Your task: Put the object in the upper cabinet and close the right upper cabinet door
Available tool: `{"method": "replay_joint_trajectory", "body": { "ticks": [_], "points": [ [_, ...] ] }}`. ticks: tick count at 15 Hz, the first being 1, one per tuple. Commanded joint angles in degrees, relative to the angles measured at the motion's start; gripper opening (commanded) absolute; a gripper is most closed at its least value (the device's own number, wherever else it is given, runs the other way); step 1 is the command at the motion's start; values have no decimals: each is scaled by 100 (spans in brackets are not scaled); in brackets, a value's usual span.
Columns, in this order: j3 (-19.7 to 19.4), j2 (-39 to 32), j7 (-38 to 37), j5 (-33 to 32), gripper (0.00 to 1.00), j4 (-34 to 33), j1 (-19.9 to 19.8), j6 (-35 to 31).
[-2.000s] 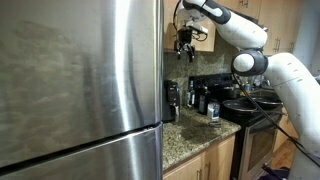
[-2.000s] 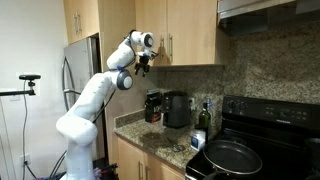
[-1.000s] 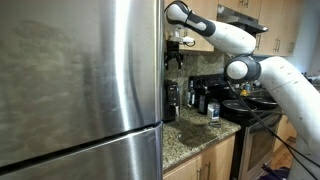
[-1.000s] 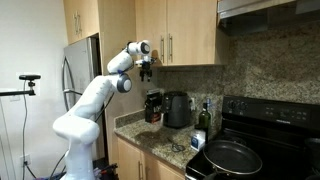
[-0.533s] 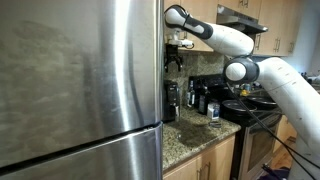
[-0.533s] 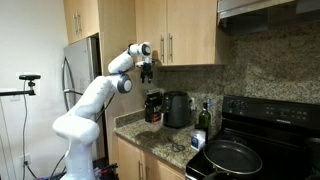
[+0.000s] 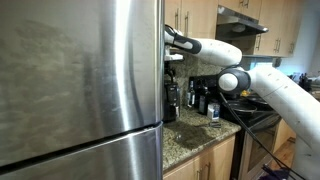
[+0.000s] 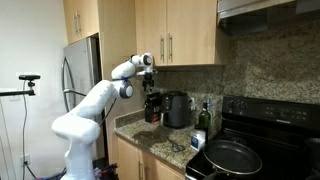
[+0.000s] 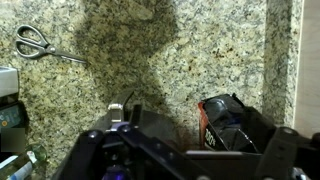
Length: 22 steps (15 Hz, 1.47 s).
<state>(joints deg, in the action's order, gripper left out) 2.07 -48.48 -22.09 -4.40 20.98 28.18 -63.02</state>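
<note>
The upper cabinet [image 8: 178, 30] is light wood with two tall doors, and both look shut. The right upper cabinet door [image 8: 192, 30] has a slim metal bar handle [image 8: 171, 46]. The cabinet also shows in an exterior view [image 7: 192, 16]. My gripper [image 8: 150, 76] hangs just below the cabinet's bottom edge, above the counter items; it is partly behind the fridge edge in an exterior view [image 7: 171, 58]. In the wrist view the gripper [image 9: 200, 140] looks open, with nothing between its fingers. A loose pair of scissors shows on the granite.
A black and red package [image 9: 232, 125] stands on the granite counter under the gripper, next to a black air fryer [image 8: 178, 108]. Scissors [image 9: 40, 42] lie on the granite. A steel fridge [image 7: 80, 90] is close by. A stove with a pan [image 8: 235, 158] is further along.
The gripper has come down from the height of the cabinet doors to just below the cabinet, above the counter items. The doors have not moved.
</note>
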Motion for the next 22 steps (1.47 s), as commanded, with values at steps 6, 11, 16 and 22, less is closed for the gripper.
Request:
{"method": "replay_joint_trajectory", "body": {
  "ticks": [6, 11, 16, 22],
  "points": [
    [-657, -220, -686, -825, 100, 190, 293, 71],
    [-491, -191, -1067, -535, 100, 38, 243, 655],
    [-588, -122, -1025, -678, 100, 1, 407, 658],
    [-465, -172, -1081, -417, 100, 257, 280, 1815]
  ]
}}
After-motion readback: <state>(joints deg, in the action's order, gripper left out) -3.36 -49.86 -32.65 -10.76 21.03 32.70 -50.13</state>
